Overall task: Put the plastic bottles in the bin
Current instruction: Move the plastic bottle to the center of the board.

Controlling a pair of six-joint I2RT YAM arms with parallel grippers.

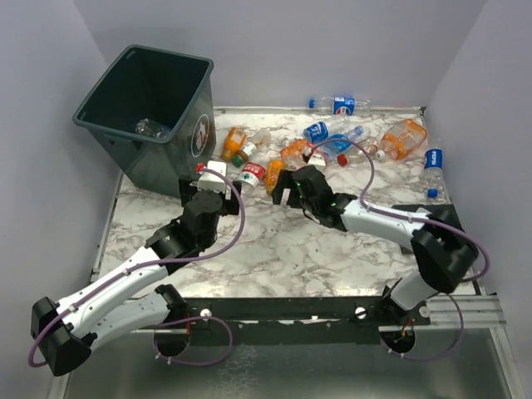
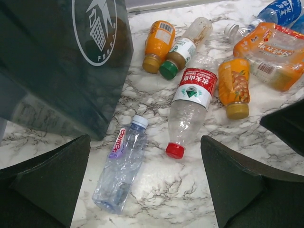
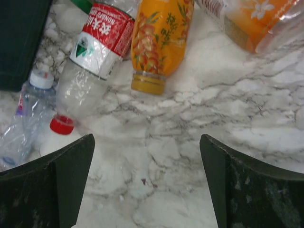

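Observation:
The dark green bin stands tilted at the back left, with one clear bottle inside. My left gripper is open just in front of it. Below its jaws lie a clear white-capped bottle and a red-capped, red-labelled bottle; the left gripper hangs over the marble between them. My right gripper is open over bare marble, and this right gripper holds nothing. Just beyond it lie an orange bottle and the red-labelled bottle.
Several more bottles lie along the back of the marble table: a blue-labelled one, a big orange one, another blue-labelled one at the right edge. White walls close in the table on three sides.

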